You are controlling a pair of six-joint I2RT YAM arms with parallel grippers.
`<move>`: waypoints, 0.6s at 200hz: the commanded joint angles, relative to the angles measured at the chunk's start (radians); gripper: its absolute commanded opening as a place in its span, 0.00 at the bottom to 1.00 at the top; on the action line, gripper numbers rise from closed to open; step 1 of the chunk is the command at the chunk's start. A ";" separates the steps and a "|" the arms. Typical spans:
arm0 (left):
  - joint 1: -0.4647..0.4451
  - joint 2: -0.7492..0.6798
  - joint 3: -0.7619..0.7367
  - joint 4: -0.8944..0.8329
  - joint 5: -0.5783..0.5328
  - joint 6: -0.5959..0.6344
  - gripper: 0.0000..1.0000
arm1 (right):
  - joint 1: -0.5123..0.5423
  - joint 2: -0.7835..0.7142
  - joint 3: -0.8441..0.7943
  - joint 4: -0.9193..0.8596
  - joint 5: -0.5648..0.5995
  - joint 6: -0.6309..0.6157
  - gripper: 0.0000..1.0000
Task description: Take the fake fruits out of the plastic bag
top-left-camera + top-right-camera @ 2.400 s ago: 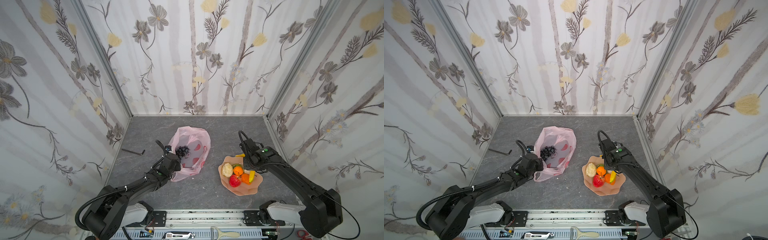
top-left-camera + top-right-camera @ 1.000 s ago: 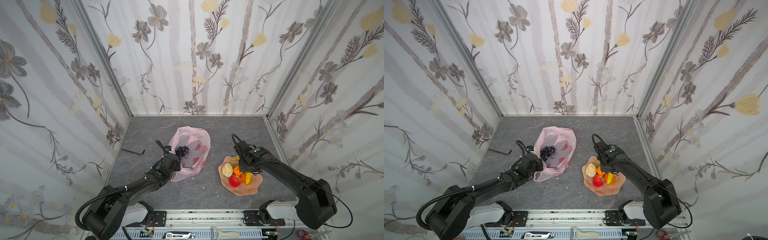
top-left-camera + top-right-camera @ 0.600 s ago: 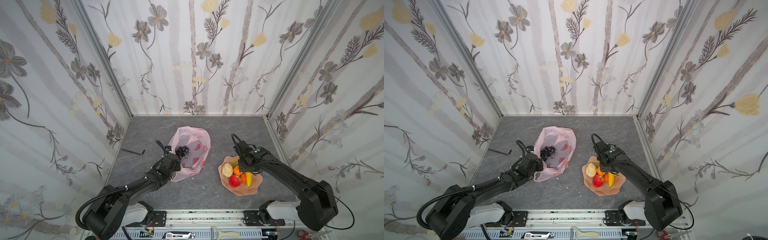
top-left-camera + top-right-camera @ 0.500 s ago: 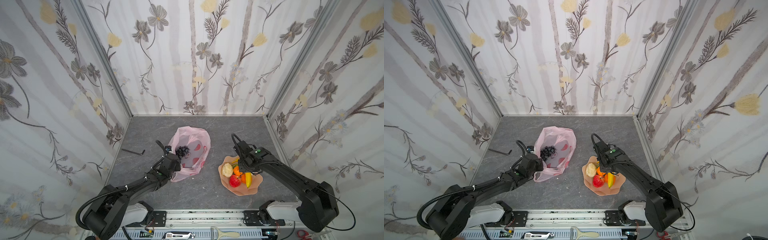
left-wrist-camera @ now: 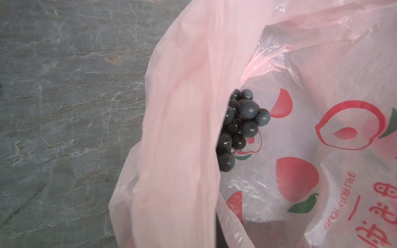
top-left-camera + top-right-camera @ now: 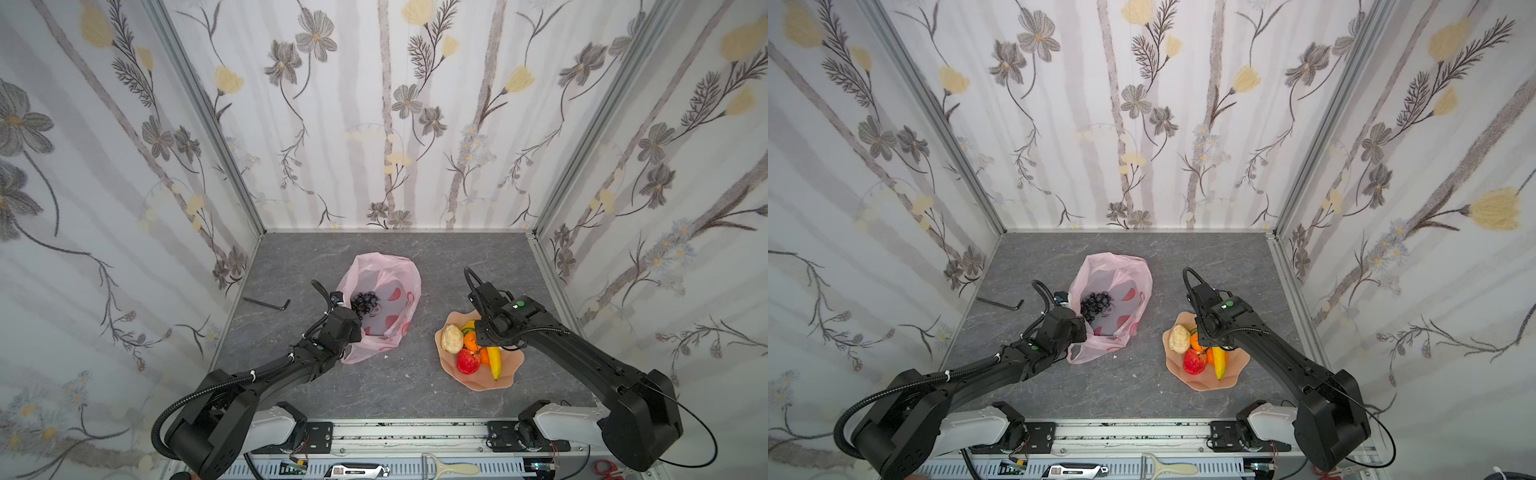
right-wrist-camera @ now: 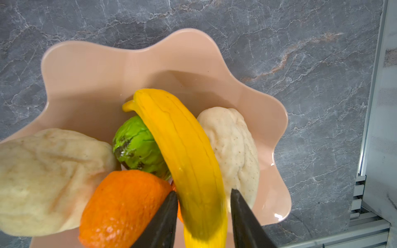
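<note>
Inside the plastic bag (image 6: pixel 399 274) (image 6: pixel 1129 270), which lies with its mouth open on the grey bench (image 6: pixel 415 395), only the dark grape bunch (image 6: pixel 365 302) (image 5: pixel 240 126) shows, sitting against the bag's left wall. The left gripper (image 6: pixel 351 328) sits at the bag's near-left edge. It is clenched, and in the left wrist view a band of the pink rim runs up towards it, so it appears to pinch the film there; its fingers themselves are out of sight.

To the right of the bag, well apart from it, stands a peach wavy-edged dish (image 6: pixel 478 382) (image 7: pixel 86 75) holding the other fake fruits. These are a yellow banana (image 6: pixel 494 361) (image 7: pixel 182 139), a red apple (image 6: pixel 468 361), two oranges (image 6: pixel 471 341) (image 7: pixel 122 204), a bumpy green fruit (image 7: pixel 137 146) and two beige lumpy ones (image 7: pixel 43 171) (image 7: pixel 232 146). The banana rests across the green fruit and between one orange and one beige lump.

The right gripper (image 7: pixel 203 193) hangs over the middle of the dish. Its jaws stand apart on either side of the banana, with a thin gap at the right-hand finger (image 7: pixel 242 214), so it is not gripping.

To the left of the bag, well apart, a black hex key (image 6: pixel 266 302) lies on the bench.
</note>
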 commanded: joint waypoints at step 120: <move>-0.020 -0.016 -0.001 0.074 0.053 0.039 0.00 | 0.233 -0.011 0.299 0.102 0.009 0.053 0.45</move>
